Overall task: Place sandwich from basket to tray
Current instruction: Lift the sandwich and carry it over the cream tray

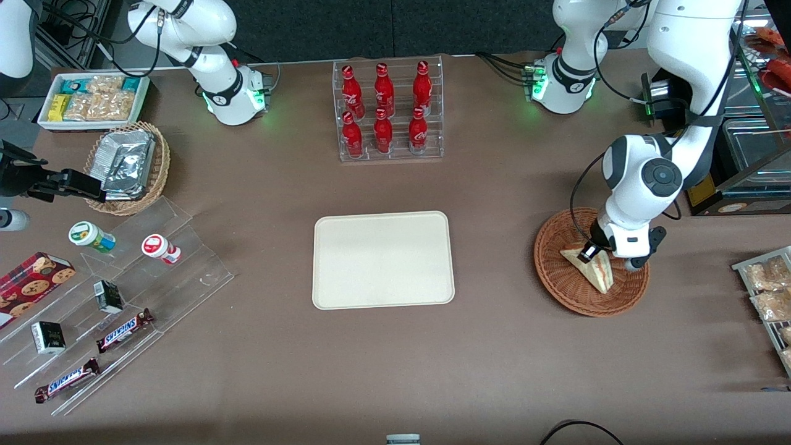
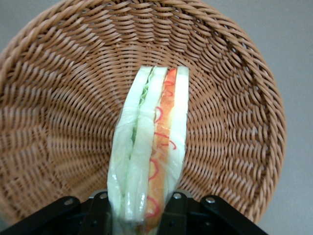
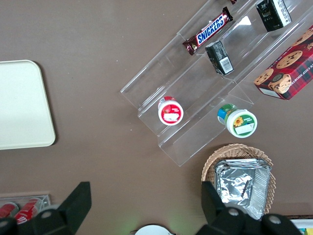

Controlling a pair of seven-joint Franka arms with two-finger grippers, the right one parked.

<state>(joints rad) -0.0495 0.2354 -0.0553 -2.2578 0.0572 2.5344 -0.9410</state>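
Down in the basket, the gripper stands over the sandwich, which lies in the basket near its middle. From the front, the arm's white wrist covers most of the fingers, so this view alone does not show how they stand. The left wrist view shows it closely: the sandwich stands on its edge, with the green and red-orange filling turned to the camera, and one black finger is at each side of its near end, pressed to the bread. So the gripper is closed on the sandwich. The woven wall of the basket fills most of the rest of this view. The tray shows in the front view, well apart from the basket, toward the parked arm's end. The right wrist view shows a part of the tray.
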